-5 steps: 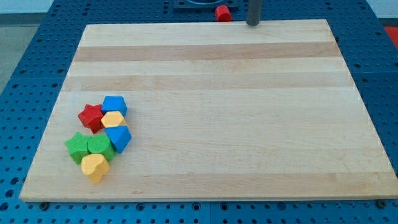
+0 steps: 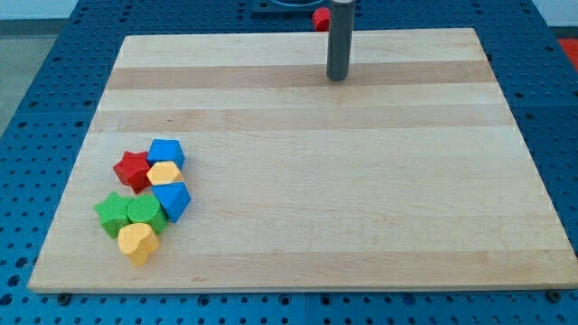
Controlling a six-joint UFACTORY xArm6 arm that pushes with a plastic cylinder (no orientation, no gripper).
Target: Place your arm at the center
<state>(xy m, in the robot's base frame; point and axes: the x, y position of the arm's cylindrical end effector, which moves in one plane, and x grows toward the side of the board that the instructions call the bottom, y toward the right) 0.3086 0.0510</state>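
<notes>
My tip (image 2: 338, 78) is the lower end of a dark rod that stands on the wooden board (image 2: 361, 199) near its top edge, a little right of the middle. A cluster of blocks lies far off at the lower left: a red star (image 2: 133, 169), a blue block (image 2: 166, 152), a yellow block (image 2: 165, 173), another blue block (image 2: 172, 199), a green star (image 2: 112, 213), a green block (image 2: 144, 211) and a yellow heart (image 2: 137, 242). My tip touches none of them.
A red block (image 2: 321, 17) lies off the board beyond its top edge, partly hidden behind the rod. Blue perforated table (image 2: 54, 90) surrounds the board on all sides.
My tip has moved from the board's top edge down and slightly left onto the board. The blocks have not moved.
</notes>
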